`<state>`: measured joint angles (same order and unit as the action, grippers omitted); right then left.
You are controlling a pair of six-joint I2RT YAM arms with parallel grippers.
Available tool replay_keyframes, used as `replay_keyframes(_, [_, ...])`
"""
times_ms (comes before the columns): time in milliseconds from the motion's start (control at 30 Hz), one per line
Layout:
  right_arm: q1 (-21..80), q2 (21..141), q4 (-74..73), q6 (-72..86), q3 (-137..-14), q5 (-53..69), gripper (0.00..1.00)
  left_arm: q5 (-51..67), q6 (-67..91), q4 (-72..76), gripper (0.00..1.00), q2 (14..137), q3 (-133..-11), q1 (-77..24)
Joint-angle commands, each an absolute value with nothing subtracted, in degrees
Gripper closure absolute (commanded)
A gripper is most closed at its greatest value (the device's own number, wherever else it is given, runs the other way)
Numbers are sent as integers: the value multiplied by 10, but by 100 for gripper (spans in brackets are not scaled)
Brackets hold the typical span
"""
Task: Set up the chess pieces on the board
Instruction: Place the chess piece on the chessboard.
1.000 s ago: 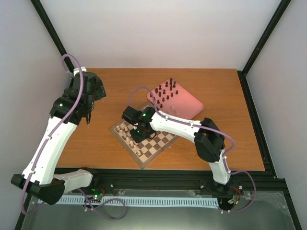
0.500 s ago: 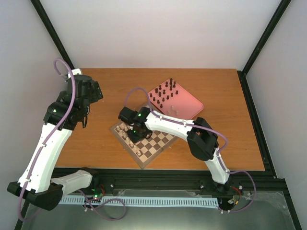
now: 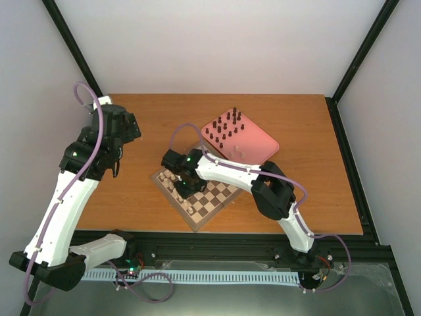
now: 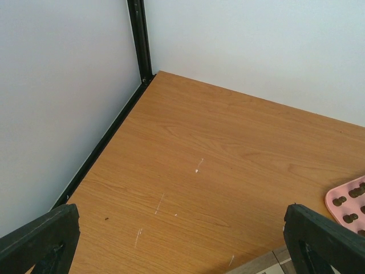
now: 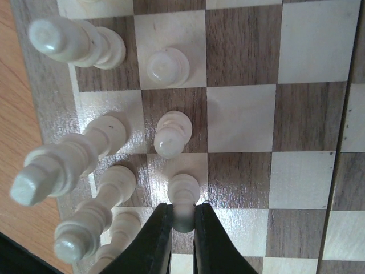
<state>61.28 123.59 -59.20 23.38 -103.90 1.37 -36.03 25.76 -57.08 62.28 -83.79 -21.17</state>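
The chessboard lies at the table's middle, turned diagonally. Several cream pieces stand along its left edge. My right gripper is over that side. In the right wrist view it is shut on a cream pawn, upright over a pale square of the board; I cannot tell whether its base touches. Another cream pawn stands one square ahead. The dark pieces stand on the pink tray. My left gripper is raised at the far left, open and empty.
Tall cream pieces crowd close to the left of the held pawn. The pink tray's corner and a corner of the board show at the lower right of the left wrist view. A black frame post stands at the back left corner.
My left arm has barely moved. My right gripper has come down a little over the board, still shut on the cream pawn.
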Motion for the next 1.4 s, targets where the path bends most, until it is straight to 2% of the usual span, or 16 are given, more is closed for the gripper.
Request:
replay_keyframes(0, [619,1251,-604,230,-1054,19,95,-372,262,-577,0,612,-835,-215])
replay_keyframes(367, [619,1257,-607,225,-1060,20,94,-377,259,-578,0,610,-835,-215])
replay_keyframes(633, [621,1244,-618,222,-1056,16,78,-377,261,-577,0,609,-832,-214])
replay_keyframes(1067, [621,1193,-629,219,-1069,-28,58,-377,256,-569,0,609,-838,-215])
replay_keyframes(1367, [593,1137,-635,239,-1050,-121,50,-376,246,-560,0,615,-843,-215])
